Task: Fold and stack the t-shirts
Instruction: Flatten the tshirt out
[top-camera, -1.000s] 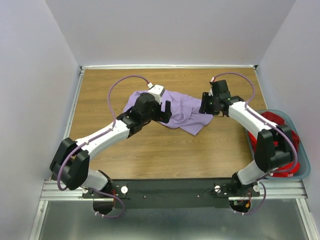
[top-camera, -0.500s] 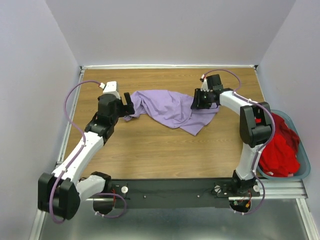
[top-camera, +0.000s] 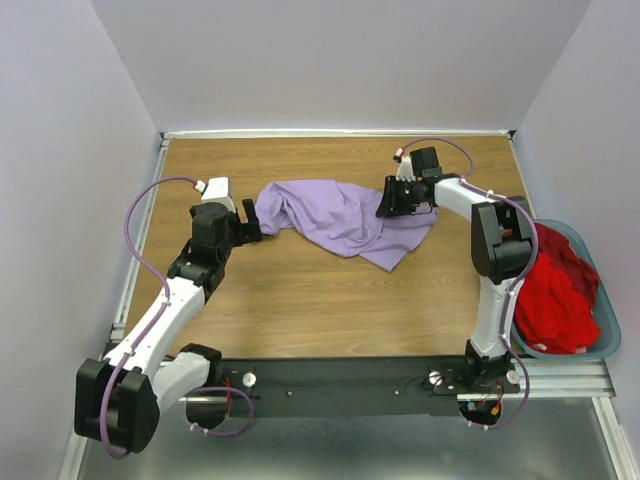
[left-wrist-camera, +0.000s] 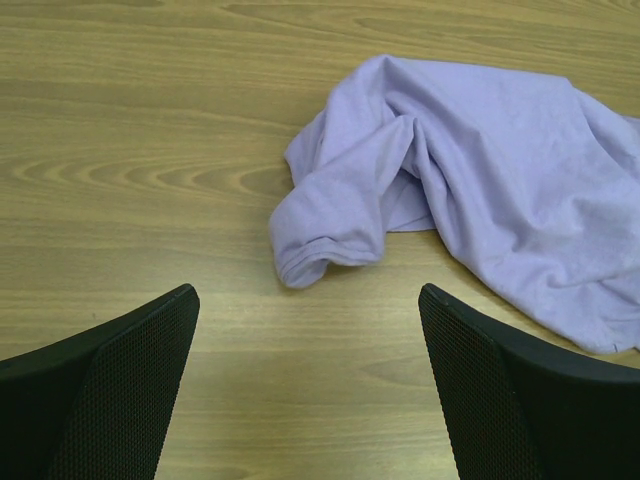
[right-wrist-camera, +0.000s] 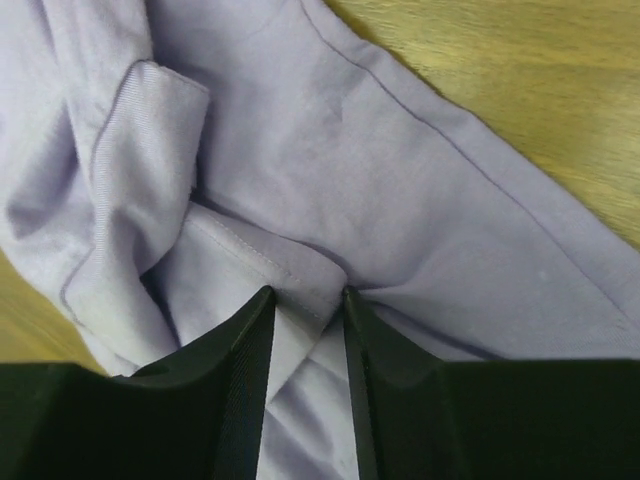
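- Now the left claw (top-camera: 249, 222) sits at the left end of the lavender t-shirt (top-camera: 340, 215). A second ago that arm reached over the middle of the cloth. It has since swung out to the left.
- Its fingers are spread wide and carry nothing. In the left wrist view the rolled tip of the shirt lies on the bare surface (top-camera: 330, 300) just ahead of the fingertips, apart from both.
- The shirt itself lies mid-surface toward the far side. It is drawn out sideways into a long rumpled shape. Its left end is curled over, and a point of cloth trails toward the near right.
- The right claw (right-wrist-camera: 306, 295) is closing on a fold at the shirt's right part, with a seamed edge between the fingers. Over the last second it has crept a little leftward and away from the bases while coming down onto the cloth, its fingers still partly open.
- The red t-shirt (top-camera: 555, 290) is heaped in the basket (top-camera: 600, 352) at the right edge, as it was a second ago.
- To my eye this is the spreading step, only half done: one end is let go, the other is not yet held, and the cloth is far from flat. No fold is made yet. The left claw probably needs a fresh hold on a hem or sleeve.
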